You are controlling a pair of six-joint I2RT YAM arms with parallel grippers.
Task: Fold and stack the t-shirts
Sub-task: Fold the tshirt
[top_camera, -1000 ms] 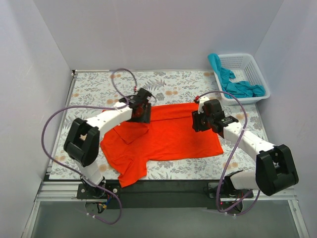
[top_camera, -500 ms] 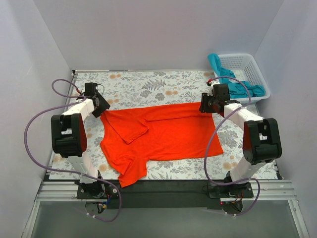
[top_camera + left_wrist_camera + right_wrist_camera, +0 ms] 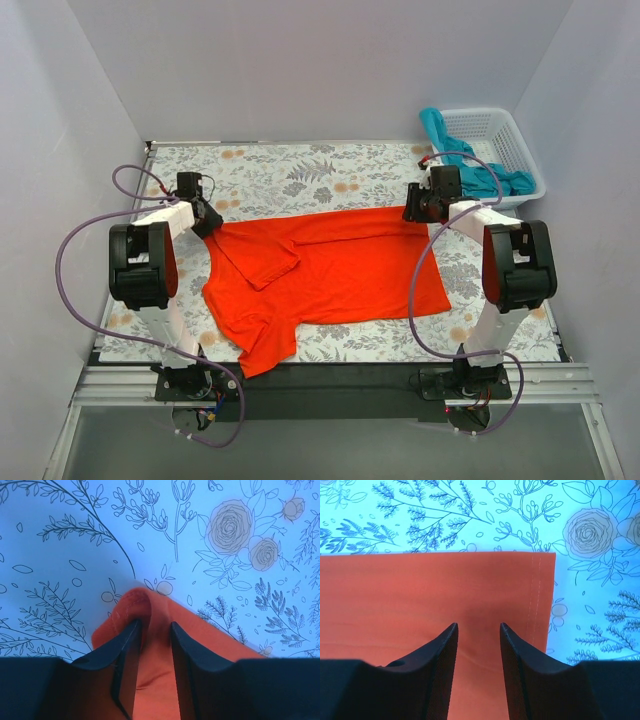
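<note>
- The orange-red t-shirt lies spread in the middle of the table. Its long axis runs left to right, with the hem to the right and the shoulders to the left.
- A second ago both arms were further in over it; now they sit at its two far corners, probably to start a fold.
- The left end effector has narrowed onto a bunched ridge of cloth and is still closing on it.
- The right end effector stands half-wide over the flat hem corner and grips nothing.
- The teal t-shirt lies in the basket.
</note>
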